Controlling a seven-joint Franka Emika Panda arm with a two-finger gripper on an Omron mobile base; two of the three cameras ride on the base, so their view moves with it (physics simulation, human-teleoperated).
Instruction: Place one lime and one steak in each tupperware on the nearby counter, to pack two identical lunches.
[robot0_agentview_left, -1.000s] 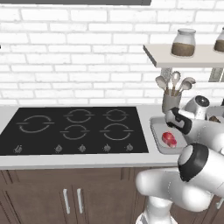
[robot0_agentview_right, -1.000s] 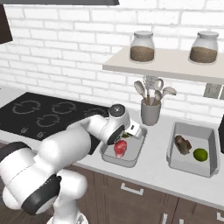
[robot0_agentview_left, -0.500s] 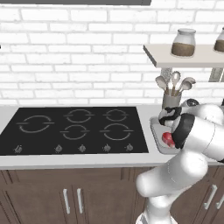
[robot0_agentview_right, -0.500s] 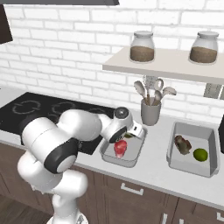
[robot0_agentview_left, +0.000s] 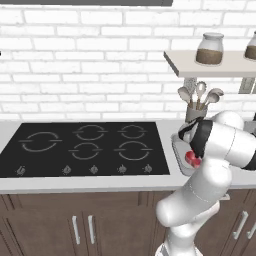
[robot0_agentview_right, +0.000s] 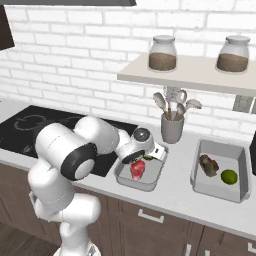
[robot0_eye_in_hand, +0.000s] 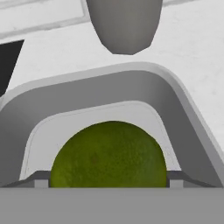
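My claw (robot0_agentview_right: 150, 156) hangs low over the near tupperware (robot0_agentview_right: 126, 178), the grey tray that sits on the counter (robot0_agentview_right: 175, 192) just beside the right edge of the black cooktop (robot0_agentview_left: 85, 147). In the hand view a lime (robot0_eye_in_hand: 108, 155) lies between my two fingertips (robot0_eye_in_hand: 39, 178), with the tray's rounded far wall curving behind it. The jaws stand wide on either side of the fruit, and whether they actually press on it I cannot tell. A red-pink steak (robot0_agentview_right: 138, 169) lies in the same tray, seen from the right base view just below my wrist and from the left base view as a red patch (robot0_agentview_left: 192, 158) at the edge of my forearm.

Further along the counter toward its right end, well apart from the first tray, the second tupperware (robot0_agentview_right: 200, 186) holds the dark brown steak (robot0_agentview_right: 208, 165) and the other lime (robot0_agentview_right: 229, 176) side by side. The brown piece is nearer the brick wall and the lime nearer the tray's right wall.

A grey utensil cup (robot0_agentview_right: 172, 129) with spoons and spatulas stands at the back of the counter, between the two trays and close to the wall. Its rounded base also shows past the tray's rim in the hand view (robot0_eye_in_hand: 124, 24). Above it a pale wall shelf (robot0_agentview_right: 185, 75) carries two glass jars (robot0_agentview_right: 162, 53) of brown contents. Dark brown cabinets (robot0_agentview_left: 80, 220) with silver handles run under the counter's front edge.
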